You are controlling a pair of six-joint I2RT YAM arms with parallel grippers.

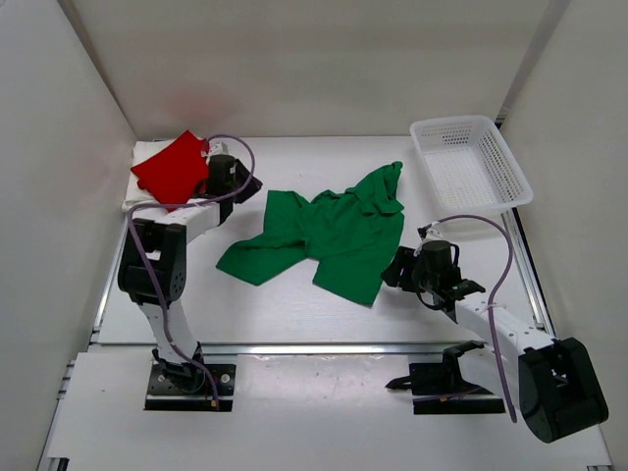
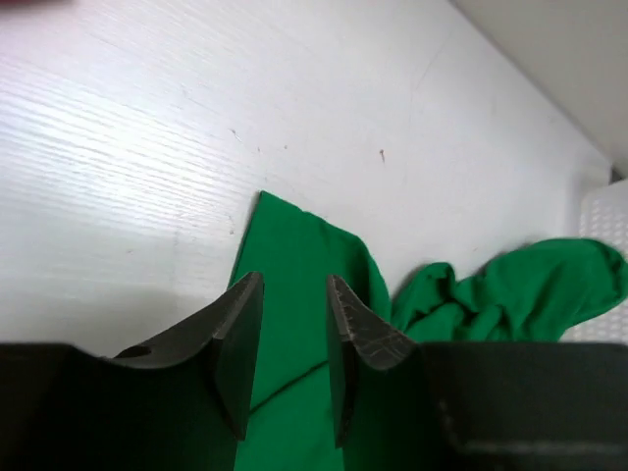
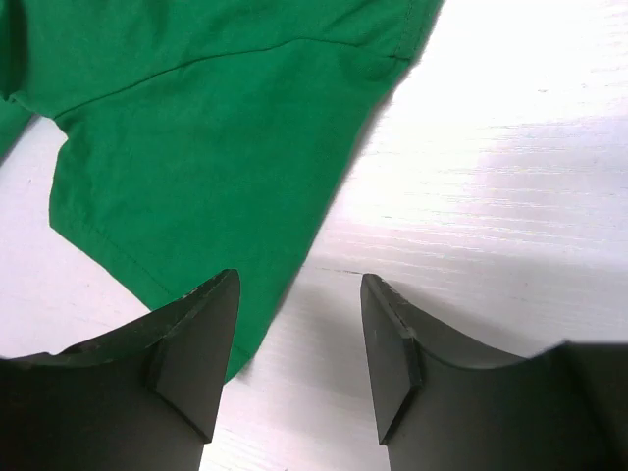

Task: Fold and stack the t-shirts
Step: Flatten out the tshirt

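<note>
Lying open and rumpled at the middle of the table (image 1: 294, 314), the green t-shirt (image 1: 329, 231) is the one garment not yet folded. Its body spreads toward the near right, a flat corner reaches left, and bunched cloth gathers at the far right end. The red t-shirt (image 1: 169, 167) sits as a folded square on the cream-white t-shirt (image 1: 145, 150) in the far left corner. This is judged to be the stack, set well apart from the work area so that the green one has room to be spread.

Left gripper (image 2: 294, 285): positioned at the shirt's far left corner, which the wrist view shows lying flat beneath and ahead of the fingers. The jaws stand narrowed with a gap between them. No cloth is seen pinched, so the hand reads as empty. The placement suits a corner pick.

Right gripper (image 3: 299, 285): jaws partly open, holding nothing, set astride the shirt's near right hem — one finger over green cloth, the other over bare table. That straddle is judged to prepare a pinch on the edge.

With one arm at each end, the likely aim is to lift and straighten the shirt before folding it. The white mesh basket (image 1: 461, 121) stands at the far right, apart from the cloth and uninvolved.
</note>
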